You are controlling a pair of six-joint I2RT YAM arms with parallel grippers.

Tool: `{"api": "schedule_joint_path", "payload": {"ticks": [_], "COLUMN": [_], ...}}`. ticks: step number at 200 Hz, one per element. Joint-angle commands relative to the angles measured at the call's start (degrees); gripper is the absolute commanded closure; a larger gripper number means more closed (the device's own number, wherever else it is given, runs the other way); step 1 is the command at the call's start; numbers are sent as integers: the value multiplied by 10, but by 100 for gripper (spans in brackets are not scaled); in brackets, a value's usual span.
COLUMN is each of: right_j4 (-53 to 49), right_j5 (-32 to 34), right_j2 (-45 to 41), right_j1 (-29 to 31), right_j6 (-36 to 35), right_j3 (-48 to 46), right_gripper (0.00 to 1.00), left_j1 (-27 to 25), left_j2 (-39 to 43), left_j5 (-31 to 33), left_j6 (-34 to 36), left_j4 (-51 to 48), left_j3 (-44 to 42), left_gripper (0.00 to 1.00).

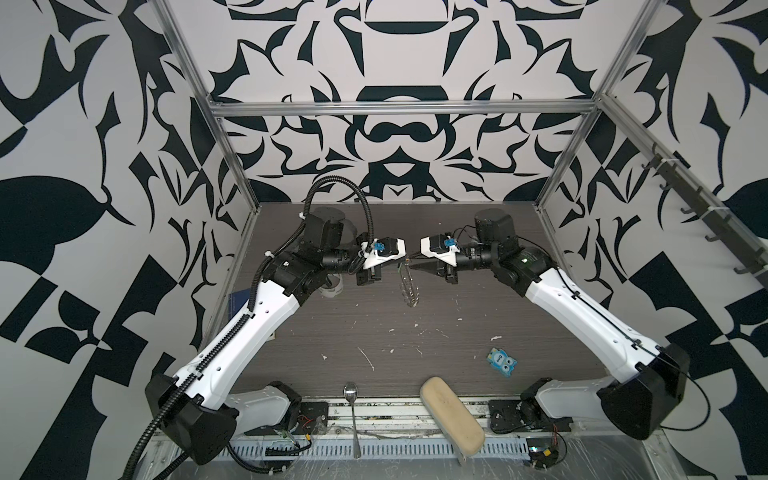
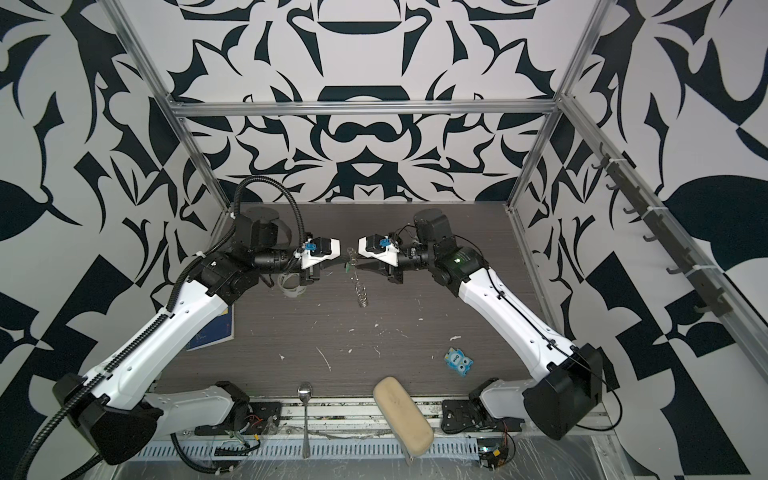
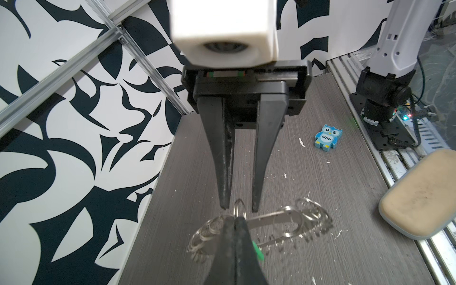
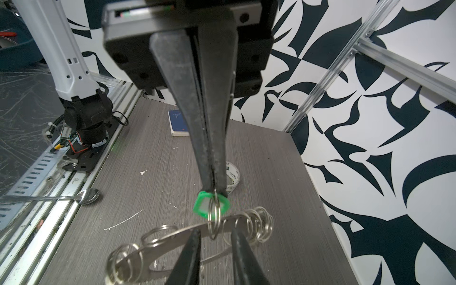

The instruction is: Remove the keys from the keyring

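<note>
I see both grippers meeting tip to tip above the table (image 1: pixel 374 332), toward 12 o'clock of its centre in both top views. My left gripper (image 4: pixel 213 190), reaching in from 9 o'clock, is clamped tight on the small split ring of the green key (image 4: pixel 201 204). The ring (image 4: pixel 214 219) links that key to the keyring (image 4: pixel 170 238), which hangs from it and trails toward 6 o'clock. My right gripper (image 4: pixel 216 232), in from 3 o'clock, has its jaws narrowly apart, one on each side of the small split ring, not closed on it. A tape roll (image 1: pixel 332 289) sits at the keyring's 9 o'clock.
</note>
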State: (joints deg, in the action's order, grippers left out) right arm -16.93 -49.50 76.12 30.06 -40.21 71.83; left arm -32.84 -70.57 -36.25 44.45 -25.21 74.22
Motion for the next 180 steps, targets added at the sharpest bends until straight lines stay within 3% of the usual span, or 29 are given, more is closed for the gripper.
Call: {"api": "schedule_joint_path", "payload": {"ticks": [1,78,180], "right_j4": [1,-21,-58], "right_j5": [-18,-32,-16], "right_j2": [-6,14,32], "right_j1": [-2,1,25], "right_j6": [9,0,-64], "right_j3": [33,57,81], "right_gripper": [76,86,73], "left_j1": [2,2,2], "left_j2": [5,6,9], "left_j5": [-14,-16,-20], "left_j6": [7,7,24], "left_j4": [1,4,-8], "left_j3": [9,5,6], "left_gripper": [100,100,100]}}
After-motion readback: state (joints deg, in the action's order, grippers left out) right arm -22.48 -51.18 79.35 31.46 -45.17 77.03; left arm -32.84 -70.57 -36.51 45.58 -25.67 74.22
